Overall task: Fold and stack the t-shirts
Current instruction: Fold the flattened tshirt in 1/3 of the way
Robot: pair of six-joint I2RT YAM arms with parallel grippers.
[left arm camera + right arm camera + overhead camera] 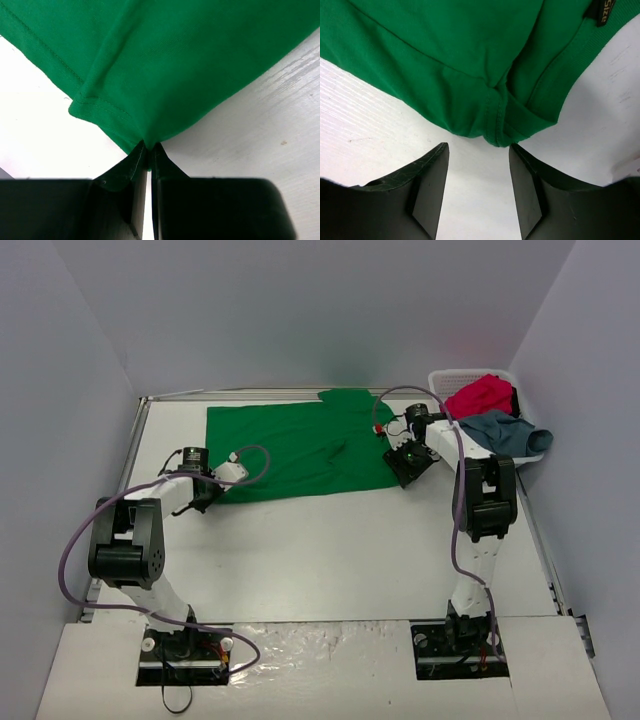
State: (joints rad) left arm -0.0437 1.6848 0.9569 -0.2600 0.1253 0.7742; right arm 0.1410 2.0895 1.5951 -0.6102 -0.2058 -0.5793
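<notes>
Working from my end of the counter (330, 560) outward: the left tool (148, 146) is the closest thing in play, and it's clenched tight on the green t-shirt (290, 450). The wrist cam shows the jaws pinched together on a hemmed corner of the cloth, with the fabric fanning out away from them. From the overhead cam that's the shirt's near left corner.

A bit further out and over on the right, the right tool (477, 147) is released. Its jaws stand apart with nothing between them, just bare counter. It sits right at the shirt's right-hand edge, where a bunched, stitched fold of green lies just past the fingertips without touching them. A small black size label (602, 11) shows on the ribbed edge off to one side.

The green shirt itself lies spread mostly flat across the far half of the counter, between the two tools, with a few wrinkles near the middle.

In the far right corner is the white basket (445, 378). The red t-shirt (480, 395) is heaped in it, and the grey-blue t-shirt (500, 430) looks to be draped over its near rim, though I can't really tell from this angle.
</notes>
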